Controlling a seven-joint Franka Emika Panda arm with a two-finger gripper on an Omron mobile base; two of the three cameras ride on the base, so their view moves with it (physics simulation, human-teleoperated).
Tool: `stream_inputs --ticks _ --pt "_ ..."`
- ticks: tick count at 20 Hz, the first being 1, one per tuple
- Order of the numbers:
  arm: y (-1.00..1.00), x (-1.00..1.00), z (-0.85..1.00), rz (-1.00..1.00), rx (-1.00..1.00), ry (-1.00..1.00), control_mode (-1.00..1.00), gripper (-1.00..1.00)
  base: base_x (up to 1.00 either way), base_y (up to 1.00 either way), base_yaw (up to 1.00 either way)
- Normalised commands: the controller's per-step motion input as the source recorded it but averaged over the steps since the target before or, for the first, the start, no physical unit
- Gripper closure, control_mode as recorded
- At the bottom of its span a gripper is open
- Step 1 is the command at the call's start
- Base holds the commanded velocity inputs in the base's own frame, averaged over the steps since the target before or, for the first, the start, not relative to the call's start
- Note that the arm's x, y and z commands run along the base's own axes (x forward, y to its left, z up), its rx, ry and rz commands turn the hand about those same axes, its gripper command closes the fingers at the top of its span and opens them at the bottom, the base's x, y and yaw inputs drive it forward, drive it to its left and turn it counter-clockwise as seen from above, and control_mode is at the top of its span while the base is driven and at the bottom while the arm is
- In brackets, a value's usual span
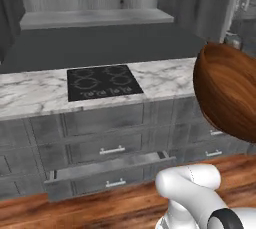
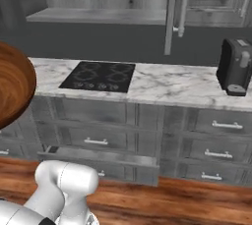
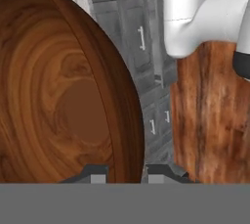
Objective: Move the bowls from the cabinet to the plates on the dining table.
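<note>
Hand view: the gripper (image 3: 127, 174) is nearly closed, one dark fingertip on either side of the rim of the reddish-brown wooden bowl (image 3: 58, 96), clamping it. In the left base view the bowl (image 1: 227, 93) hangs in the air at the right, in front of the marble worktop (image 1: 30, 95), whose black cooktop (image 1: 102, 83) lies mid-worktop. A lower drawer (image 1: 107, 170) stands slightly open.

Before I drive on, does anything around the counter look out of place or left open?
Yes. One low drawer under the cooktop stands pulled out, and a wall cabinet door hangs open above the counter. The wooden bowl sits on edge in the gripper, rim pinched; nothing looks spilled.
</note>
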Motion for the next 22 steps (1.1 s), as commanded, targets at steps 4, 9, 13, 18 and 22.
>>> stream_inputs --ticks 4,9,13,18,22 --pt "0.00 0.00 0.00 0.00 0.00 0.00 1.00 1.00 0.00 0.00 0.50" --pt "0.00 0.00 0.00 0.00 0.00 0.00 1.00 1.00 0.00 0.00 0.50" --pt "0.00 0.00 0.00 0.00 0.00 0.00 1.00 1.00 0.00 0.00 0.50" --pt "0.00 0.00 0.00 0.00 0.00 0.00 1.00 1.00 0.00 0.00 0.50" --pt "0.00 0.00 0.00 0.00 0.00 0.00 1.00 1.00 0.00 0.00 0.50"
